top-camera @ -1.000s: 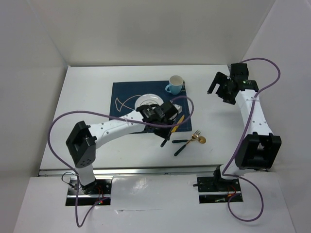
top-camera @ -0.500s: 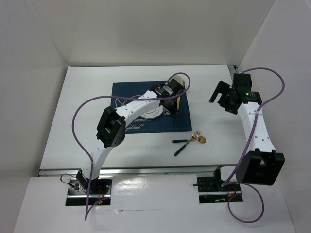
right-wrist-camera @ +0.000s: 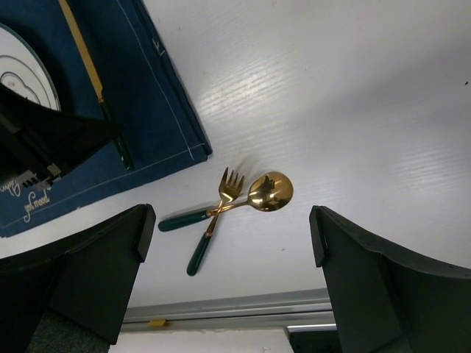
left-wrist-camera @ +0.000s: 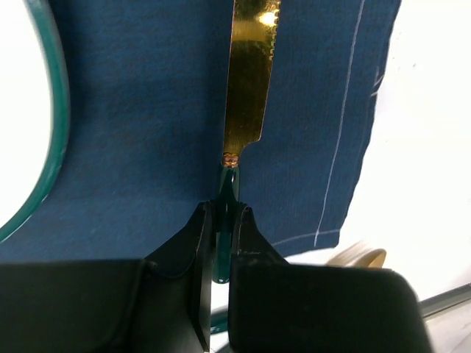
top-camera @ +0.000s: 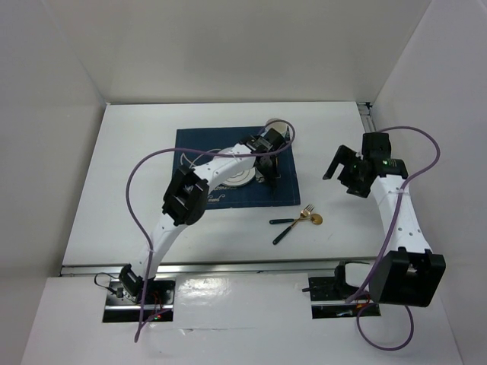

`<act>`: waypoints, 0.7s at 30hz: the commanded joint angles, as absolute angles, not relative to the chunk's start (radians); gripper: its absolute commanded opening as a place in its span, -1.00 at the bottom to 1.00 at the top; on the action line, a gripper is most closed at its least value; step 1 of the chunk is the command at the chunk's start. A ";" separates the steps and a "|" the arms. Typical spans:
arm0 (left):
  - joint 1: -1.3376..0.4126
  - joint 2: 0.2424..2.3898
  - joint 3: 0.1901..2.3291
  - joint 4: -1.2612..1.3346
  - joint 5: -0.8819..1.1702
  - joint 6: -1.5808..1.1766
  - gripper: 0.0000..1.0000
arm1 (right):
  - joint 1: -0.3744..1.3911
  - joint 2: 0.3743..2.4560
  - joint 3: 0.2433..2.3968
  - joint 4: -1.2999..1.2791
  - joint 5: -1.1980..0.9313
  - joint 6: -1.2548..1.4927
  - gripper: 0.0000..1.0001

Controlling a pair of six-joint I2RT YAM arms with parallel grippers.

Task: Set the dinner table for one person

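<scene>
Off to the left of the left gripper's [left-wrist-camera: 222, 215] jaws curves the green-edged rim of the white plate [left-wrist-camera: 18, 110], which sits on the navy placemat [left-wrist-camera: 140, 110]. The jaws are clenched on the dark green handle of the gold knife [left-wrist-camera: 246, 88]. Its serrated blade runs straight ahead of them over the cloth, in the strip between the plate and the mat's right-hand stitching. From the wrist view I cannot tell whether the blade already lies on the cloth or hangs just above it.

To the right of those jaws the mat ends and the bare white dinner table [left-wrist-camera: 434, 147] begins. It carries the whole setting and reaches well beyond the mat on every side.

Farther right, the right gripper [right-wrist-camera: 228, 220] hangs above the table with its jaws released and spread wide, holding nothing. In its own view the gold fork [right-wrist-camera: 200, 250] and spoon [right-wrist-camera: 271, 191] lie crossed on the bare table between and below its fingers, just off the mat's near right corner.

The step in hand looks like placing the knife to the right of the plate. The next move would be to settle the knife flat and parallel to the mat's edge, open the left jaws and lift clear without dragging the handle. The fork and spoon are not yet set.
</scene>
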State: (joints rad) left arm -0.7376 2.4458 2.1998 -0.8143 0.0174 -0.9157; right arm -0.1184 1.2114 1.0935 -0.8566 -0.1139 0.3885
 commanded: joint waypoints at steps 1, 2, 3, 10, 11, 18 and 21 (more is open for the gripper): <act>-0.742 2.470 2.270 -0.782 0.037 -0.923 -0.72 | -0.115 1.178 1.083 -0.893 -0.132 0.405 1.00; -0.742 2.470 2.279 -0.793 0.037 -0.923 -0.60 | -0.115 1.167 1.072 -0.893 -0.132 0.405 1.00; -0.742 2.470 2.279 -0.793 0.047 -0.914 -0.43 | -0.106 1.167 1.072 -0.893 -0.132 0.405 1.00; -0.742 2.278 2.145 -0.778 0.003 -0.862 0.09 | -0.052 1.135 1.025 -0.902 -0.158 0.445 1.00; -0.742 2.260 2.145 -0.793 -0.011 -0.850 0.12 | -0.034 1.126 1.025 -0.902 -0.158 0.445 1.00; -0.796 2.026 2.079 -0.896 -0.080 -0.785 0.12 | 0.205 1.103 0.916 -0.887 -0.117 0.731 0.87; -0.805 1.876 1.999 -0.925 -0.121 -0.776 0.12 | 0.294 1.094 0.824 -0.850 -0.095 0.868 0.77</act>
